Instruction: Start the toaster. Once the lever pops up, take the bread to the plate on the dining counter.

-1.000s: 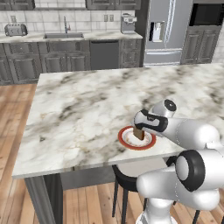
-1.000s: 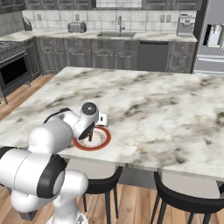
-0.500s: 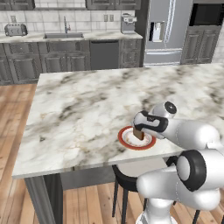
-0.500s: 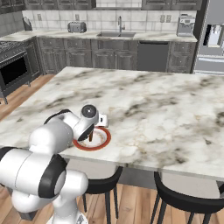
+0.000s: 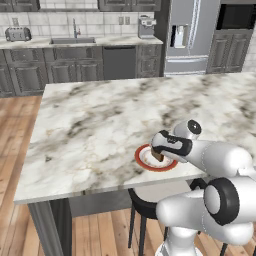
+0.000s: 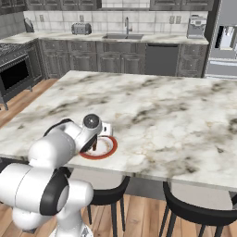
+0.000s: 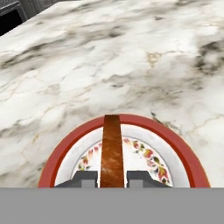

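Brown bread slice [image 7: 112,148] sits edge-on, clamped in the claw [image 7: 112,178]. It hangs over the red-rimmed plate [image 7: 183,153] near the marble table's [image 5: 100,125] edge.

No readable text, label, brand, number or sign appears on anything in these views.

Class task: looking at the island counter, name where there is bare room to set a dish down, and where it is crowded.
The dining counter is bare marble from its far edge to the plate. The near edge is crowded: the gripper, shut on the bread, hangs over the plate.
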